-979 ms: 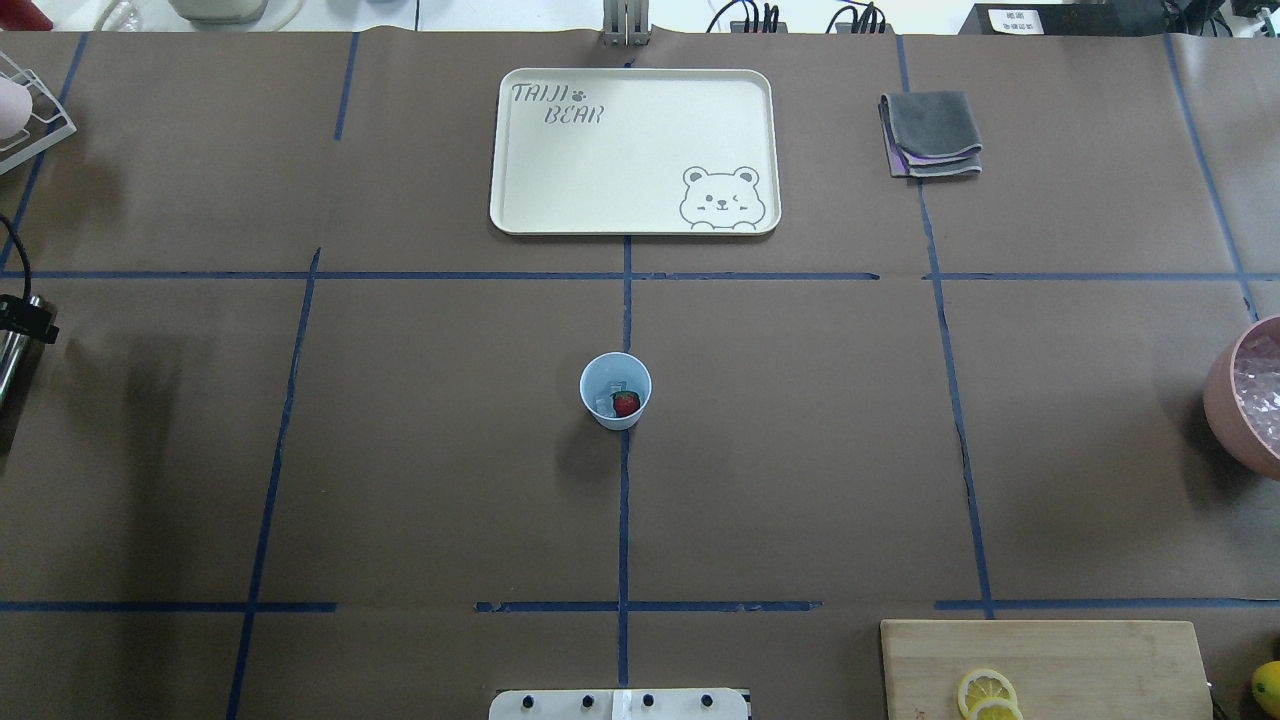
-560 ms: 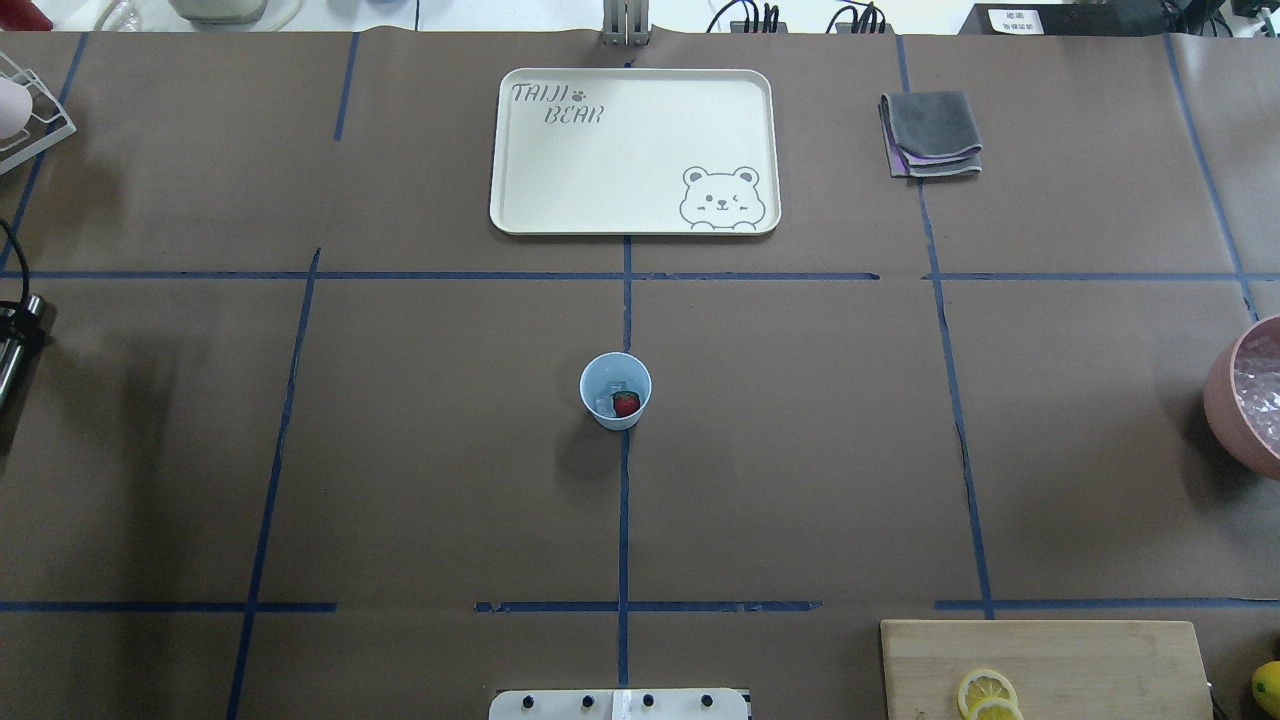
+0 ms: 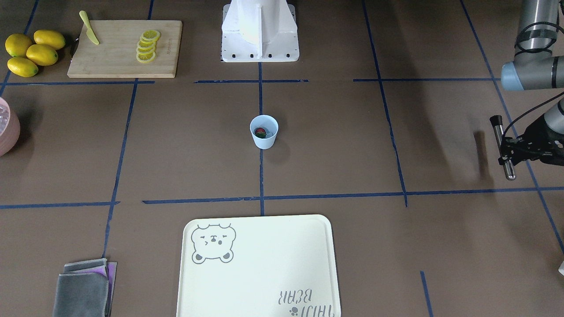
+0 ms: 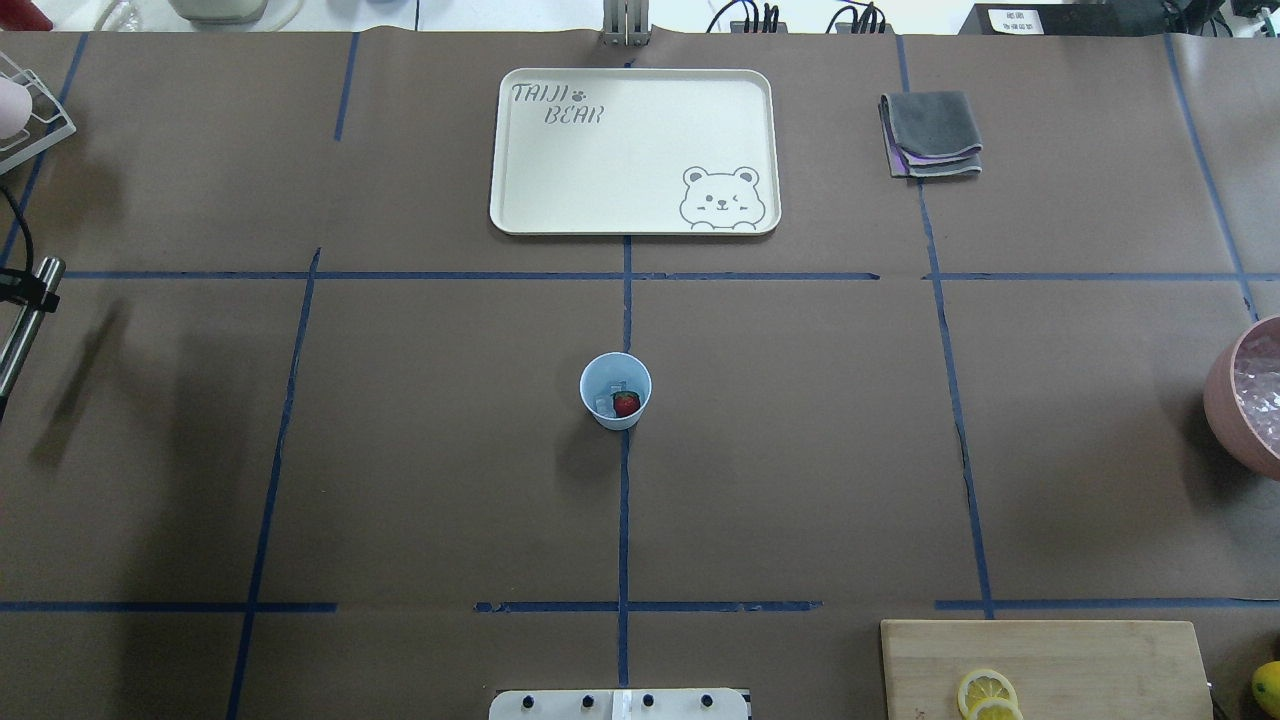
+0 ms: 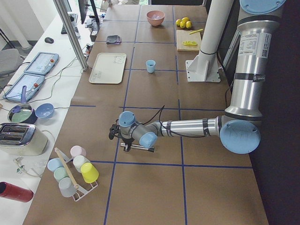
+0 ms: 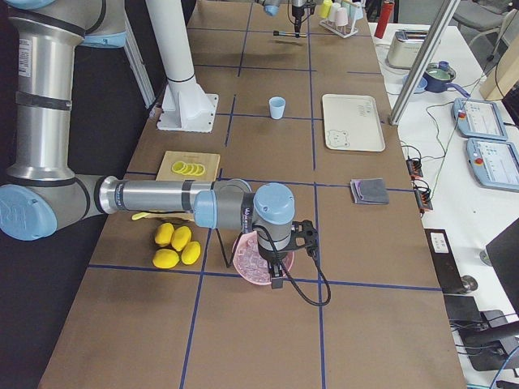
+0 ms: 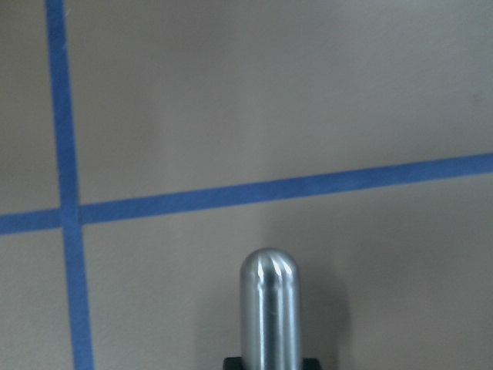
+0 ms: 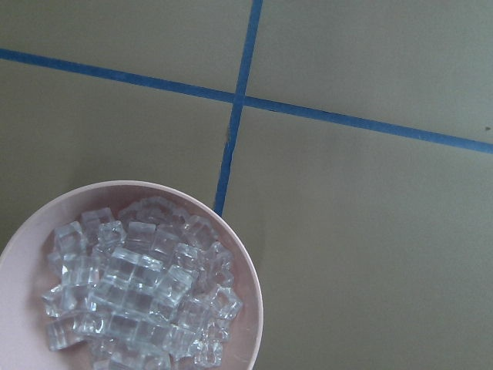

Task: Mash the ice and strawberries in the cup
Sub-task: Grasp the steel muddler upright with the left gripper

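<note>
The light-blue cup (image 4: 615,390) (image 3: 264,130) stands upright at the table's centre on a blue tape line. Inside it lie a red strawberry (image 4: 626,403) (image 3: 261,131) and a few pale ice chunks (image 4: 606,403). My left gripper (image 3: 506,147) (image 4: 25,290) is far off at the table's left edge, shut on a shiny metal rod (image 3: 502,145) (image 7: 269,304) with a rounded tip, held above the paper. My right gripper (image 6: 278,258) shows only in the exterior right view, over a pink bowl; it is open.
A cream bear tray (image 4: 520,215) lies beyond the cup, a folded grey cloth (image 4: 930,133) to its right. The pink bowl (image 4: 1222,400) (image 8: 250,308) of ice cubes sits at the right edge. A cutting board (image 3: 119,57) carries lemon slices and a knife; whole lemons (image 3: 31,52) lie beside it. A cup rack (image 5: 70,171) stands at the left end.
The left gripper with the metal rod has moved further into the overhead view and away from the robot. The cup and its contents have not moved.
</note>
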